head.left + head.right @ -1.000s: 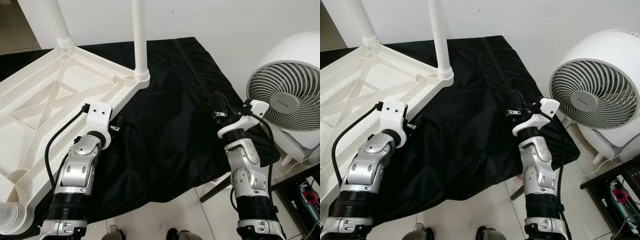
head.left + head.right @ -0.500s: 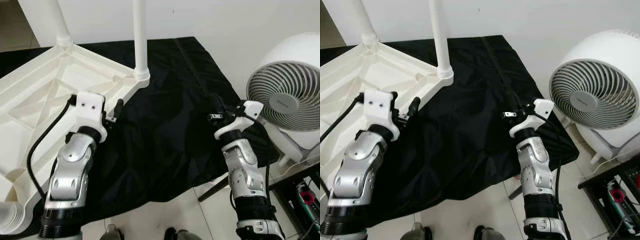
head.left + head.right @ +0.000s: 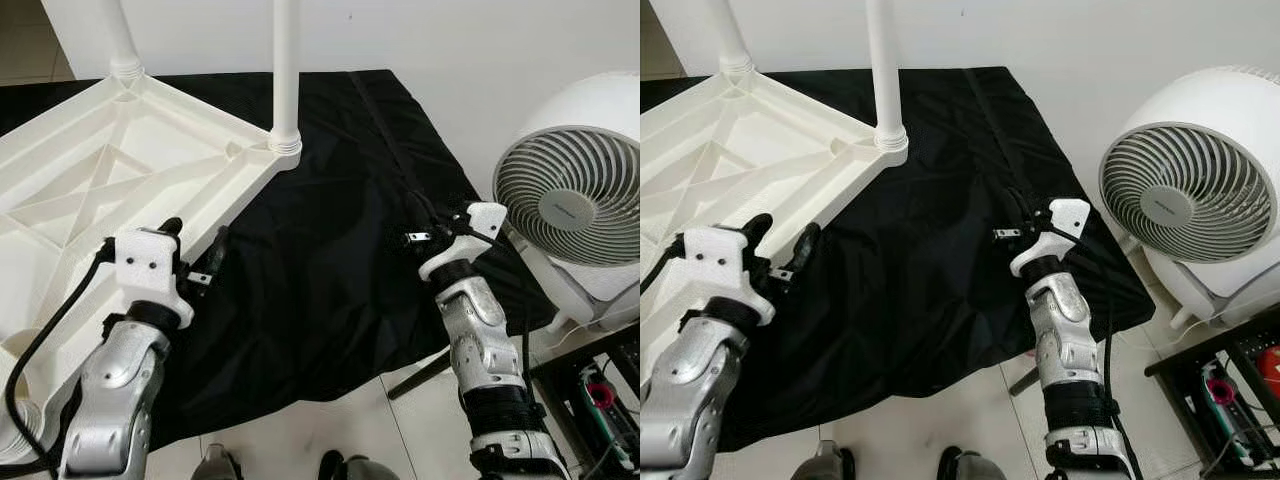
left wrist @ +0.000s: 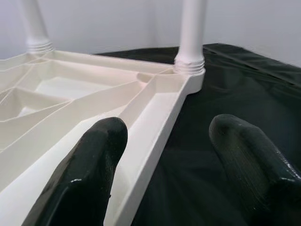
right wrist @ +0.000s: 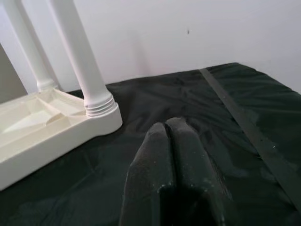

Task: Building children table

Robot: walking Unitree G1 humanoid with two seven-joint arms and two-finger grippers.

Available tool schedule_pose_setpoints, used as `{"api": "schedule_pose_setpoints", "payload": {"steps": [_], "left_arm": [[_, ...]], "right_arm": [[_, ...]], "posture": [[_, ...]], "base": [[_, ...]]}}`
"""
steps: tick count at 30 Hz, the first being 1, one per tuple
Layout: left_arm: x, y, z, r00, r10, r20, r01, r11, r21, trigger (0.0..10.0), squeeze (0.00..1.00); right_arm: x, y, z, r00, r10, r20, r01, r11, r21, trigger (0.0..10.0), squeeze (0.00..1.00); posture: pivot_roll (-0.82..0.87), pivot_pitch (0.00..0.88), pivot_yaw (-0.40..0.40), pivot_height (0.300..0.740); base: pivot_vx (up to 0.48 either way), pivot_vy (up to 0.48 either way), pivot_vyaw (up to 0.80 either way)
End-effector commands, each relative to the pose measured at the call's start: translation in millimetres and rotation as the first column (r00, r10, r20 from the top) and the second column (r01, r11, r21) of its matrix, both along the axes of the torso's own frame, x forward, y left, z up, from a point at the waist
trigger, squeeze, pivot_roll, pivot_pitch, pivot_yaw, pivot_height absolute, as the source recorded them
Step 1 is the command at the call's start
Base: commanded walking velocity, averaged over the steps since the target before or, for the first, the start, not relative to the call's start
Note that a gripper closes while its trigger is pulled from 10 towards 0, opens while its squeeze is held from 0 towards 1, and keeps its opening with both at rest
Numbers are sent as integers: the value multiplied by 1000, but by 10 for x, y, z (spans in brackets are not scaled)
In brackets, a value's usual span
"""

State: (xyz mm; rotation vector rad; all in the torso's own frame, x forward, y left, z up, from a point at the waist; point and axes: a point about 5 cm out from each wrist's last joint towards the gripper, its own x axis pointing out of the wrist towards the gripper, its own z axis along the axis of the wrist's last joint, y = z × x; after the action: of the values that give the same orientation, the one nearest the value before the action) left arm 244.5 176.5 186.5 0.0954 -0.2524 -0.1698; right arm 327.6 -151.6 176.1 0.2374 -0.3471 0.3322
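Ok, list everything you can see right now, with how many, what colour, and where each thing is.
Children's table top: one, white plastic, lying upside down on the black cloth, on the robot's left.
Table legs: three, white, standing upright in the top's corner sockets.
Black cloth: one, spread over the work surface, under the table top.
Fan: one, white, round, on the floor to the robot's right.
Tiled floor: pale, beneath the cloth's near edge.
Left tool: one, black fingers open, astride the table top's near edge.
Right tool: one, black fingers shut, over the cloth, holding nothing.
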Motion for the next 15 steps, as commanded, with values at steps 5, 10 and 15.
{"api": "schedule_pose_setpoints", "payload": {"steps": [5, 10, 15], "left_arm": [[-197, -64, -154, 996, -84, -25, 84, 996, 9, 10000, 0], [-191, -106, -135, 996, -84, -13, 84, 996, -6, 10000, 0], [-145, -150, -71, 995, -97, 12, 97, 995, -11, 10000, 0]], "right_arm": [[54, 37, -26, 1000, 6, 1, -6, 998, -61, 10000, 0], [60, 52, -28, 1000, 12, 2, -12, 997, -79, 10000, 0], [60, 55, -31, 1000, 14, 8, -13, 996, -84, 10000, 0]], "posture": [[244, 170, -124, 740], [246, 173, -128, 740], [236, 173, -123, 740]], "base": [[0, 0, 0], [0, 0, 0], [0, 0, 765]]}}
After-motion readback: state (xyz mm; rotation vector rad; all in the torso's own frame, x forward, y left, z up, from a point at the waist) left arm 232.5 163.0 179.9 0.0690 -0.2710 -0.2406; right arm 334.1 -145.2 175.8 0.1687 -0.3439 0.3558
